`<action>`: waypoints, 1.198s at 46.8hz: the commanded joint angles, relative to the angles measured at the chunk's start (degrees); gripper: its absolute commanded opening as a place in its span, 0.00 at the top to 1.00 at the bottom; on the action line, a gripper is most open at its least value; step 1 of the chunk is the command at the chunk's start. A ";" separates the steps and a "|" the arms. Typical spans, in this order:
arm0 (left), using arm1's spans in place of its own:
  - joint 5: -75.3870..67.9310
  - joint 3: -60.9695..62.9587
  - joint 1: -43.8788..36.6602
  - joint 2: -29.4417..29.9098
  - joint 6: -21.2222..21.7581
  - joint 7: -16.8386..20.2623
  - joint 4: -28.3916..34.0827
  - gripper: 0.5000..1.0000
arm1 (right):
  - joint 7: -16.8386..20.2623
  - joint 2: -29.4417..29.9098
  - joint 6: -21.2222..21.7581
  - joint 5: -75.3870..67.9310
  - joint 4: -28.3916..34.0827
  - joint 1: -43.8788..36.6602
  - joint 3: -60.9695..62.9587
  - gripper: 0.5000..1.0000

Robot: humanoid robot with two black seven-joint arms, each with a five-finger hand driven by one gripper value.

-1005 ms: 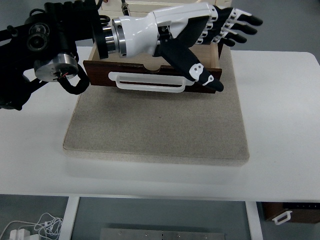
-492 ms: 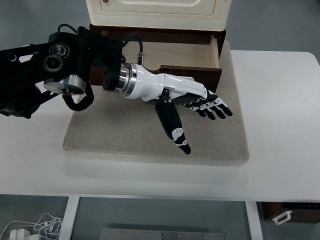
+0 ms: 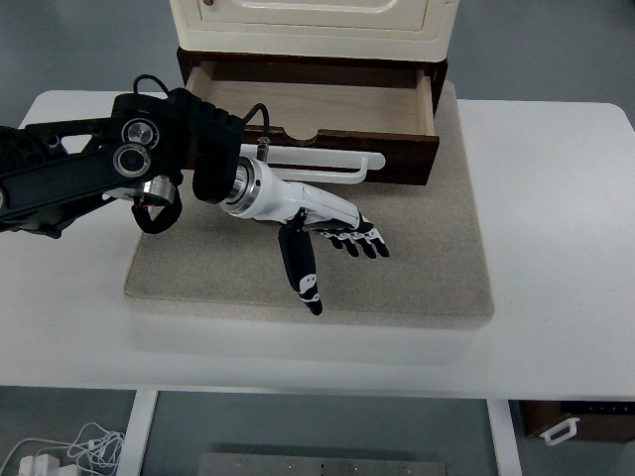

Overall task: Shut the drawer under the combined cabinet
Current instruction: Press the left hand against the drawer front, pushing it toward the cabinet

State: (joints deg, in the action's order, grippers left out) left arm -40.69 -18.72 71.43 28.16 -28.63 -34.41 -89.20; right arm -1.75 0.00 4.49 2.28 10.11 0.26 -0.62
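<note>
since the earlier frame the left hand [image 3: 322, 230] has drawn back toward the robot's left and now hovers lower over the mat, well short of the drawer front. largest to smallest: the white worktop [image 3: 556, 248], the grey mat [image 3: 417, 268] on it, the cream cabinet [image 3: 313, 25], the drawer [image 3: 327, 109] under it (pulled open, inside bare) and its white handle [image 3: 322, 162]. the fingers [image 3: 359, 243] are spread and hold nothing.

drawer [image 3: 327, 109]: dark wood, pale inside | mat [image 3: 417, 268]: rough | left hand [image 3: 322, 223]: glossy plastic
</note>
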 commanded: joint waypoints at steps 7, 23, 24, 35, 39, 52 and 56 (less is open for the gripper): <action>-0.09 -0.35 0.38 -0.30 -0.64 -0.59 6.14 0.01 | -0.01 0.00 0.00 0.01 0.00 0.00 0.00 0.10; -0.18 -0.26 0.91 -0.48 -2.40 -0.59 6.94 0.01 | -0.01 0.00 0.00 0.01 0.00 0.00 0.00 0.10; -0.18 -0.26 0.91 -0.74 -2.31 -0.59 7.11 0.01 | -0.01 0.00 0.00 0.01 0.00 0.00 0.00 0.10; -1.41 -0.44 3.01 -4.78 -2.31 -0.59 10.36 0.01 | -0.01 0.00 0.00 0.01 0.00 0.00 0.00 0.10; -1.41 -0.44 3.98 -5.84 -2.40 -0.59 11.68 0.01 | -0.01 0.00 0.00 0.01 0.00 0.00 0.00 0.10; -1.41 -0.26 5.30 -6.10 -3.27 -0.59 15.46 0.01 | -0.01 0.00 0.00 0.01 0.00 0.00 0.00 0.10; -1.41 -0.44 5.21 -6.19 -3.89 -0.59 16.95 0.01 | -0.01 0.00 0.00 0.01 0.00 0.00 0.00 0.10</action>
State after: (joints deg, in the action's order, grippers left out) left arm -42.09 -19.01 76.72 22.03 -32.16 -34.99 -73.37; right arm -1.75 0.00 4.49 2.29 10.10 0.27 -0.62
